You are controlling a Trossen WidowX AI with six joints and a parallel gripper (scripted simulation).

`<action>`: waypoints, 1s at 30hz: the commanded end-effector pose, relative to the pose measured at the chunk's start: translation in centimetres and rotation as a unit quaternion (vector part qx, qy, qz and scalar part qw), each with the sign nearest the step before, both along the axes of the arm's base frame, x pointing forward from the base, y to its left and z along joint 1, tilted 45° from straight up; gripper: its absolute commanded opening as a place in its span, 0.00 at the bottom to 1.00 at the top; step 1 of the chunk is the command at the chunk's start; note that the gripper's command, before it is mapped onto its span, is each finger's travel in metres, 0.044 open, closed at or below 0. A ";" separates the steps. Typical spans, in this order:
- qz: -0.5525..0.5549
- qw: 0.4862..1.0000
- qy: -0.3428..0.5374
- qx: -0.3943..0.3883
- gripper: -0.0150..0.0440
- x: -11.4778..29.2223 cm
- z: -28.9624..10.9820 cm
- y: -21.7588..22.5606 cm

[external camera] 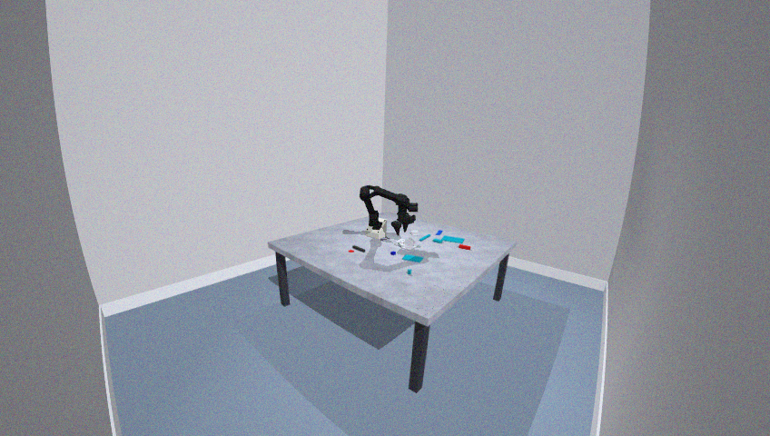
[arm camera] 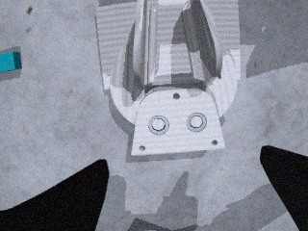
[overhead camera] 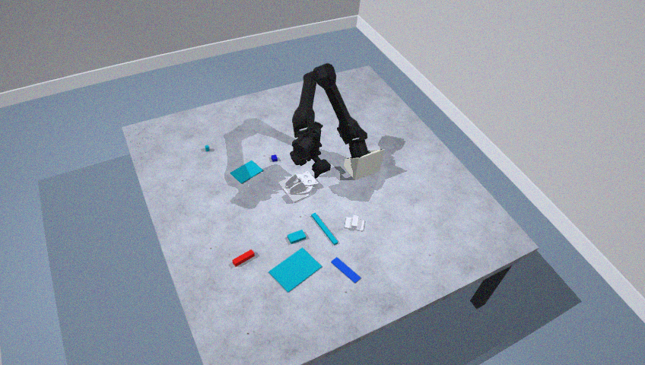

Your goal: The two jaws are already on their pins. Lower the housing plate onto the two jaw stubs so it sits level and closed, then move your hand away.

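Note:
The white housing plate (arm camera: 178,139) (overhead camera: 309,179) lies over the rear ends of the two jaws and looks level in the wrist view. Two round pin ends show through its ringed holes. The left jaw (arm camera: 137,63) and the right jaw (arm camera: 211,42) reach away from the plate over a white striped base (arm camera: 112,43). The jaw stubs under the plate are hidden, so a small gap cannot be ruled out. My gripper (arm camera: 187,161) (overhead camera: 306,168) (external camera: 401,232) is open and empty, above the plate's near edge, with one finger to either side and touching nothing.
A white stepped piece (overhead camera: 354,223), a teal bar (overhead camera: 324,228) and a teal block (overhead camera: 296,236) lie forward of the assembly. A large teal slab (overhead camera: 294,270), a blue bar (overhead camera: 345,270) and a red block (overhead camera: 243,258) lie farther out. Another teal slab (overhead camera: 246,172) and a blue cube (overhead camera: 274,157) lie beside it.

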State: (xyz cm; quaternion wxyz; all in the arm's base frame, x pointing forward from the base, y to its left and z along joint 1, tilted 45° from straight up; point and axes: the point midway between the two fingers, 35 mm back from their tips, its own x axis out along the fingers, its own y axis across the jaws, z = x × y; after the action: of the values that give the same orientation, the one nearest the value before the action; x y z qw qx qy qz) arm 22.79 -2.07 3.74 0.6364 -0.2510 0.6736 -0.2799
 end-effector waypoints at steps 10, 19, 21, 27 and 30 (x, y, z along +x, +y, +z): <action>-0.005 1.000 0.003 0.001 1.00 -2.2 3.8 4.5; -0.005 1.000 0.003 0.001 1.00 -2.2 3.8 4.5; -0.005 1.000 0.003 0.001 1.00 -2.2 3.8 4.5; -0.005 1.000 0.003 0.001 1.00 -2.2 3.8 4.5; -0.005 1.000 0.003 0.001 1.00 -2.2 3.8 4.5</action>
State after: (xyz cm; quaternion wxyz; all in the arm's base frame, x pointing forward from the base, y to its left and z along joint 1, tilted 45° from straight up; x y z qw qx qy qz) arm 20.63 2.44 7.53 0.6332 -0.2502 0.6764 -0.2810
